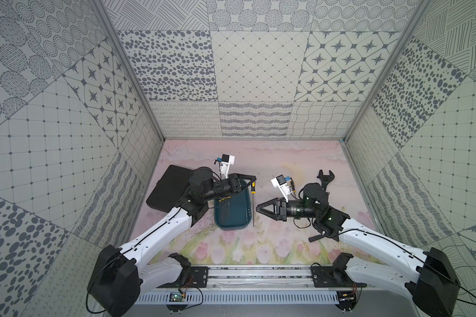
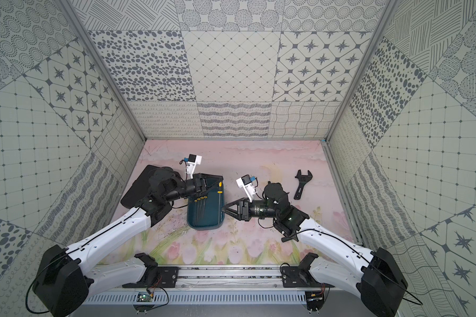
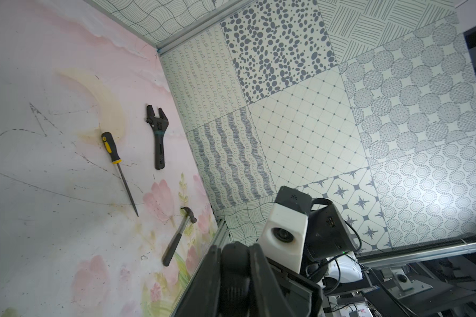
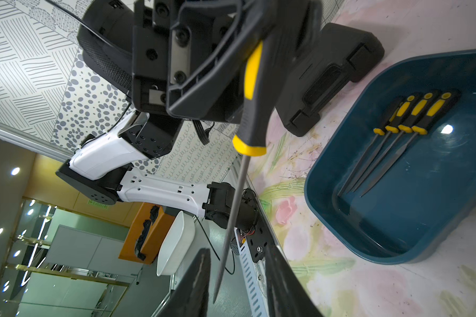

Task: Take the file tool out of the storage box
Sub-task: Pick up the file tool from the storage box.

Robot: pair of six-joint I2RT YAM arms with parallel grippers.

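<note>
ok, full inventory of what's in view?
tub: 1, dark teal, mid-mat
files in tub: 4, black-yellow handles, side by side
held file: 1, black-yellow, hanging tip-down beside tub
wrench: 1, black, far right of mat
loose file: 1, black-yellow, on mat beside wrench
hammer: 1, metal, black grip, on mat, right side
case: 1, black, left of tub
mat: 1, pink floral
arms: 2, white-black, from near edge
left gripper: 1, black, shut on held file
right gripper: 1, black, open just short of held file's shaft

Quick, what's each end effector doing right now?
Left end effector: closed, holding a file by its handle.
Right end effector: open, jaws just short of that file's shaft.
</note>
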